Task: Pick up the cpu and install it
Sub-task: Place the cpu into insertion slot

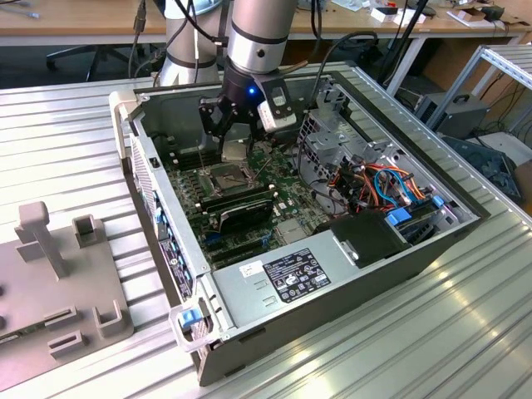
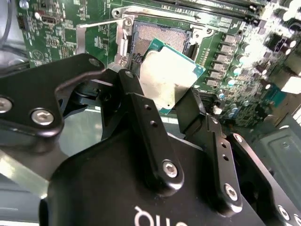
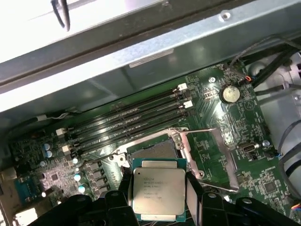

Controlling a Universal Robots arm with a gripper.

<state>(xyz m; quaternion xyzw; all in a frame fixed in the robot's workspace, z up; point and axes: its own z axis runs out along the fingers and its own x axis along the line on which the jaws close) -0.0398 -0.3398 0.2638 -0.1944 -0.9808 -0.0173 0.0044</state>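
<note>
The cpu (image 3: 157, 190), a flat square chip with a dull silver top and green rim, sits clamped between my gripper's (image 3: 158, 200) black fingers (image 3: 193, 195). In the second wrist view the cpu (image 2: 167, 77) is tilted and hangs just over the open dark socket (image 2: 160, 36), still apart from it. In the exterior view my gripper (image 1: 229, 143) is low inside the computer case, holding the cpu (image 1: 236, 152) just behind the socket (image 1: 226, 177) on the green motherboard (image 1: 287, 187). The socket (image 3: 153, 149) lies open, its metal frame (image 3: 211, 157) swung aside.
Long black memory sticks (image 3: 131, 120) lie beside the socket. The case wall (image 1: 158, 199) rises on the exterior view's left, and a power supply (image 1: 283, 278) closes the near end. Coloured cables (image 1: 382, 183) and a drive bay are at the right. A grey fixture (image 1: 58, 274) stands outside on the ribbed table.
</note>
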